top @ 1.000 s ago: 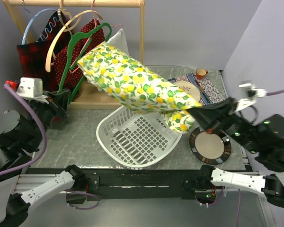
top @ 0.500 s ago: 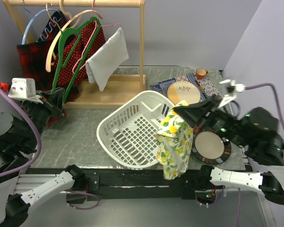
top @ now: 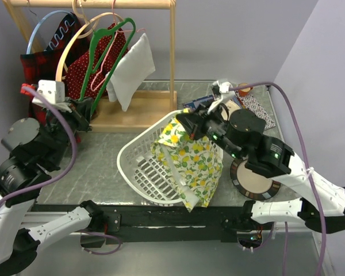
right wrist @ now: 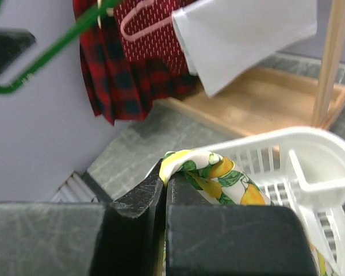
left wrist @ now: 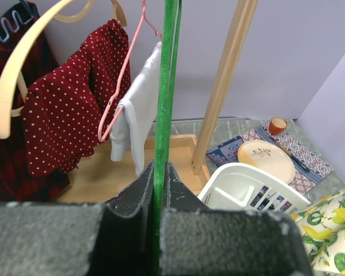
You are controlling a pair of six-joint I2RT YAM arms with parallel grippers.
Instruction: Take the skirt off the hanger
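Note:
The lemon-print skirt [top: 192,164] is off the green hanger [top: 90,63] and hangs from my right gripper [top: 180,122], draped over the near right rim of the white basket [top: 132,152]. The right wrist view shows a fold of the skirt [right wrist: 218,172] pinched between the shut jaws of my right gripper [right wrist: 165,179]. My left gripper [top: 85,110] is shut on the lower bar of the bare green hanger [left wrist: 168,69], which stands upright below the rack's rail. In the left wrist view the bar runs straight between that gripper's [left wrist: 159,172] jaws.
A wooden rack [top: 173,57] on a wooden base [top: 135,112] carries a red dotted garment [top: 80,72], a white one [top: 129,72] and a plaid one [top: 40,69]. A dark-rimmed plate [top: 255,177] lies right of the basket; a cream plate [left wrist: 265,158] and a cup [left wrist: 278,125] sit at the back right.
The skirt came off the hanger and my right gripper carried it down, then left, so it now drapes over the basket. The green hanger swung back upright near the rack.

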